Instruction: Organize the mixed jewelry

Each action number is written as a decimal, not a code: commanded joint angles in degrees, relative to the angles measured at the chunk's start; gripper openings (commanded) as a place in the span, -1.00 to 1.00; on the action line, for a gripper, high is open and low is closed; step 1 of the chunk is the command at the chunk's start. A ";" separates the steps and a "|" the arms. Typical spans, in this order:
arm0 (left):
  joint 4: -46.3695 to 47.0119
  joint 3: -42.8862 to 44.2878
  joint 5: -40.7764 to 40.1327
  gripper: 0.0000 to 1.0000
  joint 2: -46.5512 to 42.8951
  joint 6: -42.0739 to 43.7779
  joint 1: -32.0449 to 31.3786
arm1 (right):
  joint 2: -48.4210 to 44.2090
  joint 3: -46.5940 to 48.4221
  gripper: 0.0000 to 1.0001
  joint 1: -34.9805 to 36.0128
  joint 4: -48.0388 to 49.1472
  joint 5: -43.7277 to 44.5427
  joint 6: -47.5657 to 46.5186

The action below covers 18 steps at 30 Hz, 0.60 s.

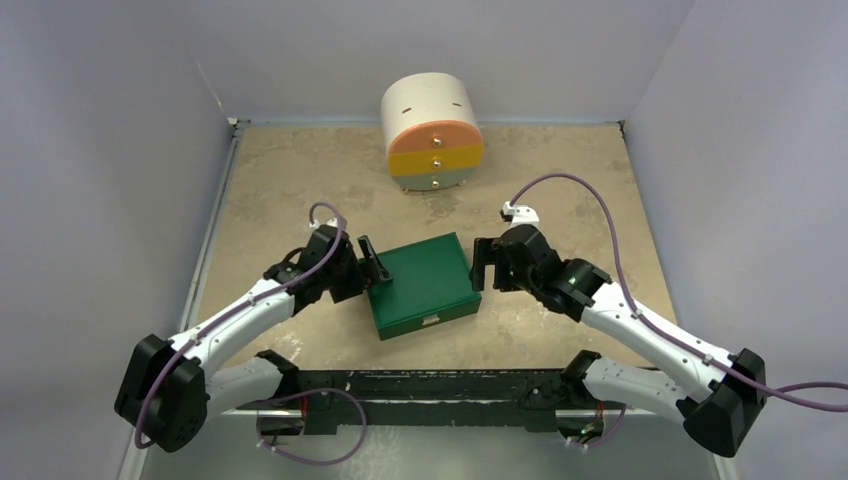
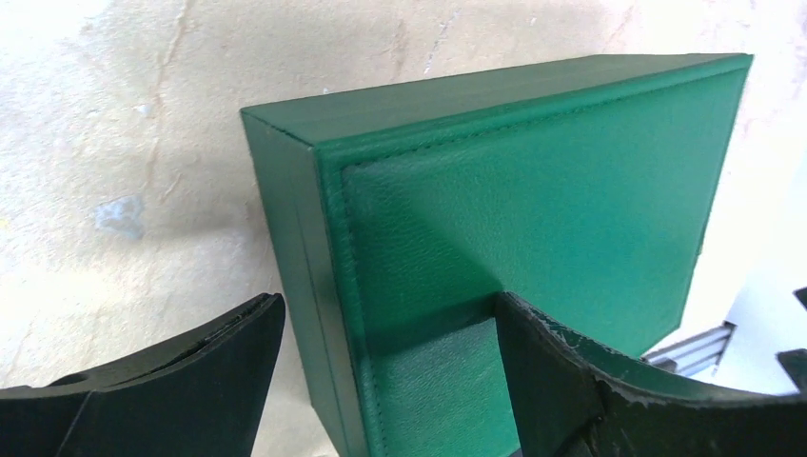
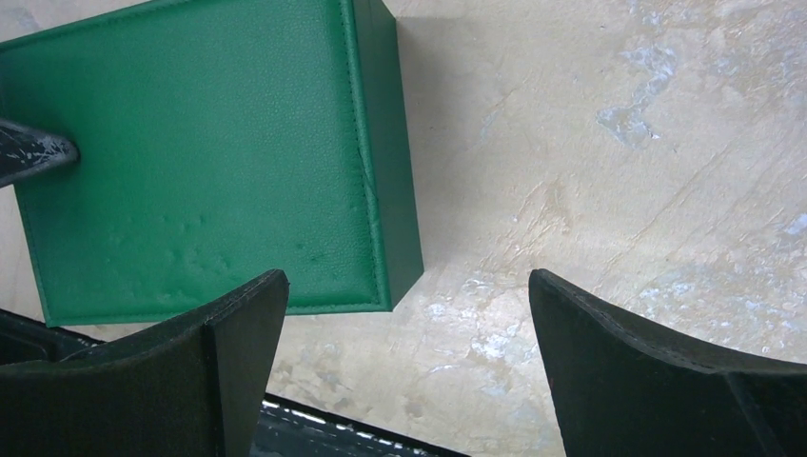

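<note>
Lab test booth: blank white walls enclose a beige tabletop.

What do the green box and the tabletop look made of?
Green box: likely leather or leatherette, matte; fine pebbled grain and a stitched border show. Tabletop: beige stone-look, perhaps laminate; mottled veining with slightly glossy patches.

A closed green box lies on the table; a round drawer chest stands beyond.

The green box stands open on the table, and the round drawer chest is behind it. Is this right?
Not quite: the green box is closed, as the top external view shows. It is on the table, the round drawer chest behind it.
</note>
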 commanded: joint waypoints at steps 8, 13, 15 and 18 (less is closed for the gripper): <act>12.13 2.53 11.62 0.55 6.48 0.27 2.29 | -1.31 -1.40 0.98 -0.39 1.05 -0.17 2.03; 14.96 4.97 13.39 0.53 10.30 0.13 2.29 | -2.41 -2.87 0.98 -0.48 1.84 0.02 3.22; 16.07 6.20 13.99 0.52 11.86 -0.11 2.29 | -2.66 -3.36 0.98 -0.59 2.18 -0.27 3.49; 16.71 8.60 14.17 0.51 14.10 0.10 2.29 | -2.74 -3.64 0.98 -0.90 1.93 -0.09 4.37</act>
